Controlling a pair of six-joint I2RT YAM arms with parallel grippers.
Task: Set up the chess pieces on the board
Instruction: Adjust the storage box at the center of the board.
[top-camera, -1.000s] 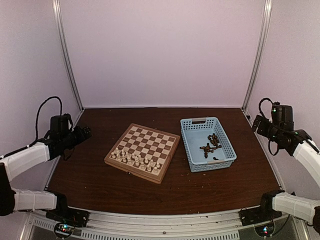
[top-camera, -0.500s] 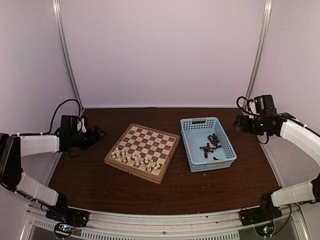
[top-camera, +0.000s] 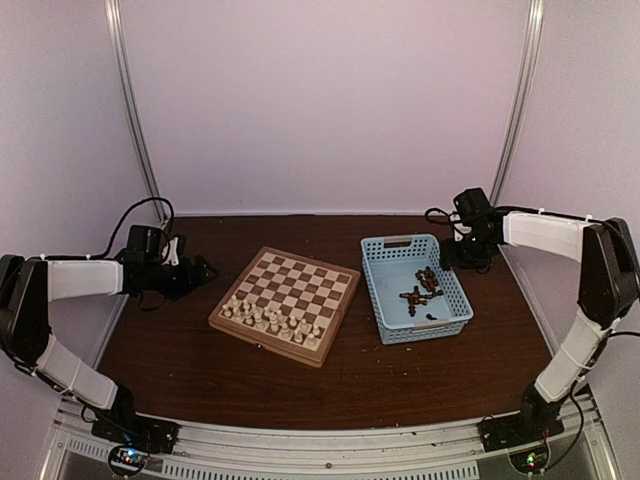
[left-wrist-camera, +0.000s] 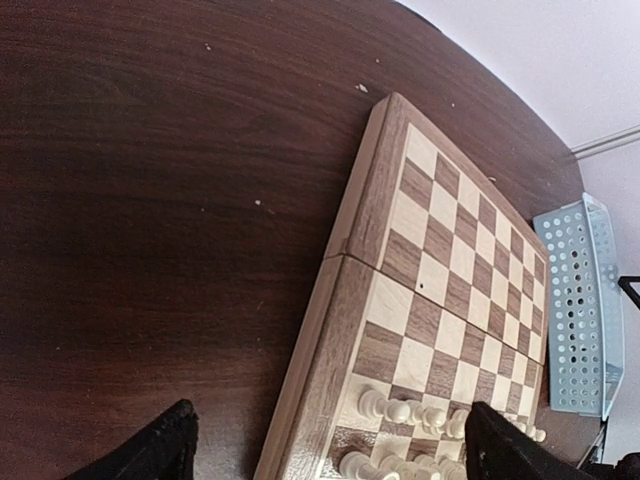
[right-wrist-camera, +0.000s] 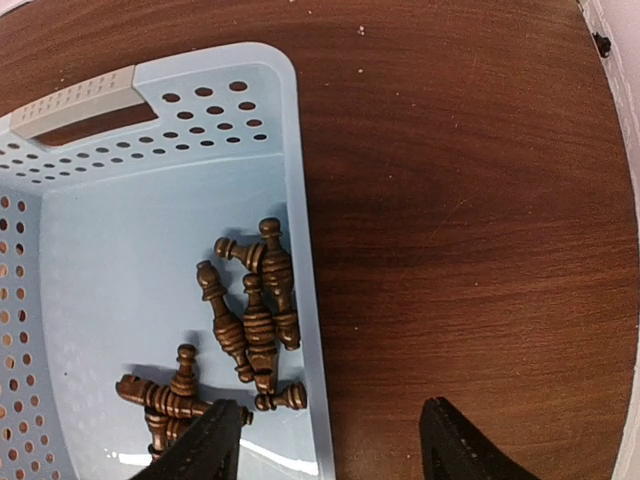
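At the left of the table (left-wrist-camera: 150, 200), your left gripper (left-wrist-camera: 330, 450) hangs low over bare table beside the chessboard (left-wrist-camera: 440, 260), jaws spread wide and holding nothing. Any sideways sweep from there could shove the chessboard askew or bowl over the cream pieces (left-wrist-camera: 400, 410), which stand in two close rows on its near side. The far rows are bare, so the dark side is not yet set. Over in the light blue basket (right-wrist-camera: 300, 200), the dark pieces (right-wrist-camera: 255, 310) lie on their sides in a touching cluster, several pressed against the right wall. Your right gripper (right-wrist-camera: 325, 450) hovers above that wall with its jaws apart and empty, one finger over the basket floor and the other over bare table. Close there and you likely pinch the plastic wall and drag or lift the whole basket. Come further in and you may catch two chessmen at once, or have a rounded one squirt out sideways.
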